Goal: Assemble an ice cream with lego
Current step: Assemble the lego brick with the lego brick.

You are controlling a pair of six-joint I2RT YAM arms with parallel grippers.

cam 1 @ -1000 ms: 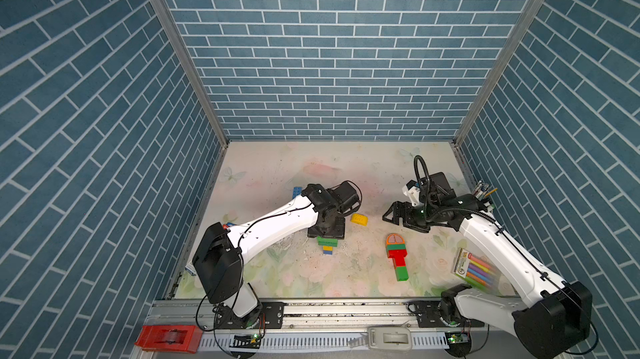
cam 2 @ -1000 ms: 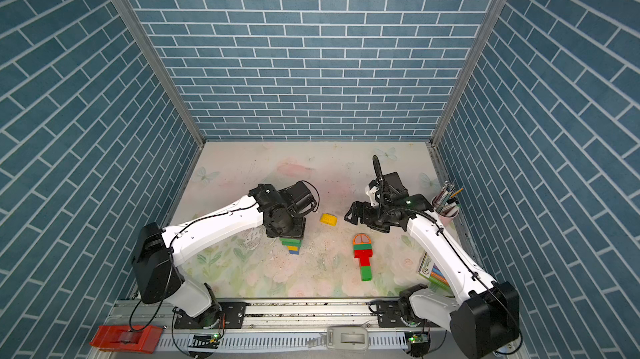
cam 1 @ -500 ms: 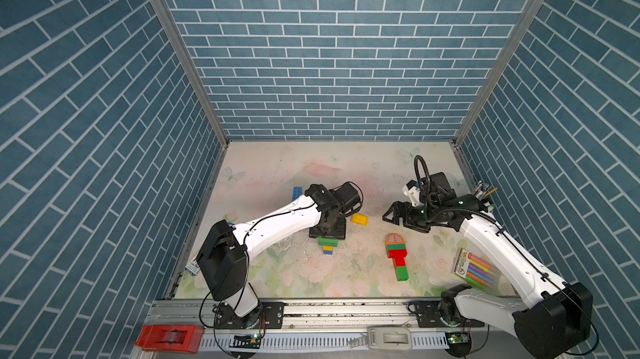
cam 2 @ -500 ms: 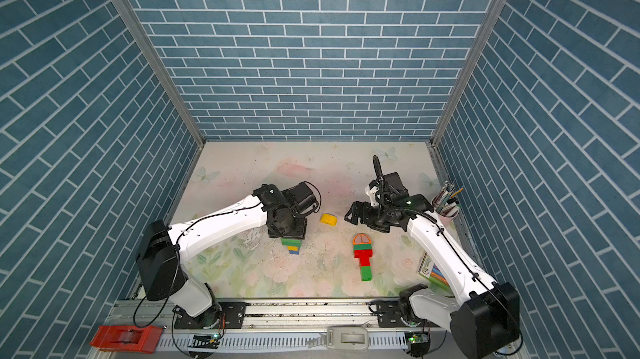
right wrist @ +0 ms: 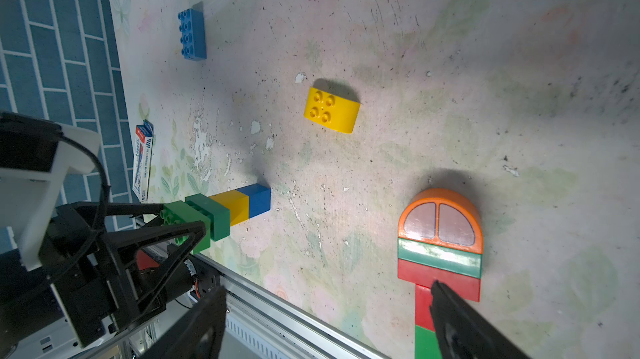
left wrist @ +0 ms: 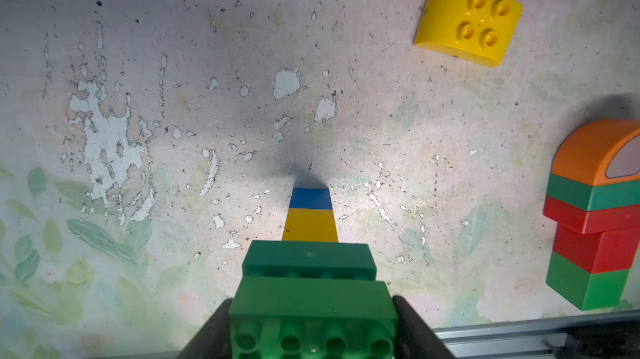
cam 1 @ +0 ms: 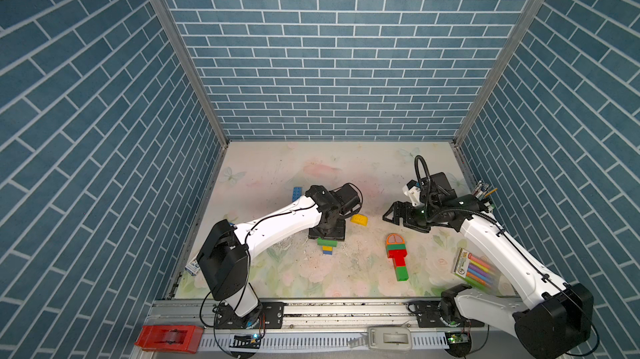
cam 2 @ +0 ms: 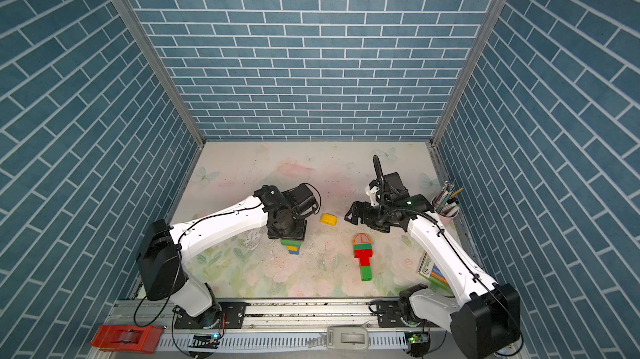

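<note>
The left tool (left wrist: 311, 322) was clamped on the top green brick (left wrist: 311, 305) of a green, yellow and blue stack (left wrist: 310, 222) pointing down at the table (left wrist: 173, 97); whether its blue end touched could not be told. The right tool (right wrist: 328, 288) stood wide apart and empty near the flat-lying, orange-topped ice cream (cam 1: 396, 257). A yellow round-topped piece (cam 1: 359, 219) lay between the arms.

2 lego stacks (cam 1: 327, 243) (cam 1: 396, 254), 2 loose bricks (cam 1: 359, 219) (cam 1: 296, 195)
</note>
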